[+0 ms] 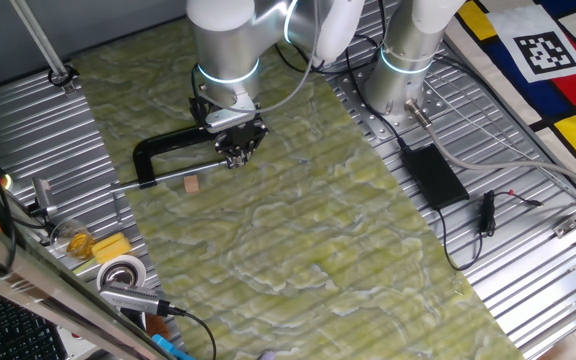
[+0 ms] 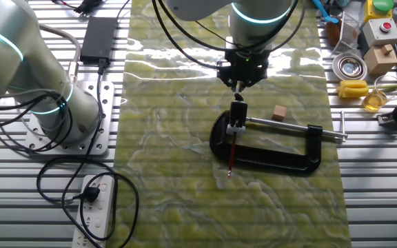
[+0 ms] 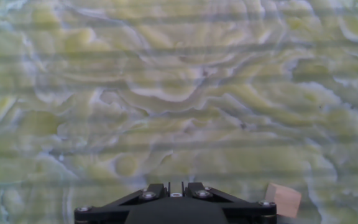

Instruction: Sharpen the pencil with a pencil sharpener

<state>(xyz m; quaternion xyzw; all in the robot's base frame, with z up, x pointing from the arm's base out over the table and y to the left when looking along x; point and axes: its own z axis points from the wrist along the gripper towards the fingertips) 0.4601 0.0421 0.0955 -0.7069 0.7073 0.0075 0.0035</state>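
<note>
The pencil [image 2: 231, 153] shows in the other fixed view as a thin straight stick lying across the frame of the black C-shaped clamp [image 2: 264, 153]. Its far end meets a small black and white piece [image 2: 237, 114] at the clamp's jaw, which looks like the sharpener. My gripper [image 2: 238, 85] hangs just above that piece, apart from it, with its fingers close together. In one fixed view my gripper [image 1: 239, 152] sits over the clamp [image 1: 164, 150] and hides the pencil. The hand view shows only the mat, the tan cube and the gripper's base [image 3: 176, 208].
A small tan cube [image 2: 279, 113] lies beside the clamp's screw rod [image 2: 291, 129]; it also shows in the hand view [image 3: 283, 199] and in one fixed view [image 1: 192, 184]. A second arm's base [image 2: 60, 110], a power brick [image 2: 96, 34] and cables flank the mat. Tape and tools crowd one side.
</note>
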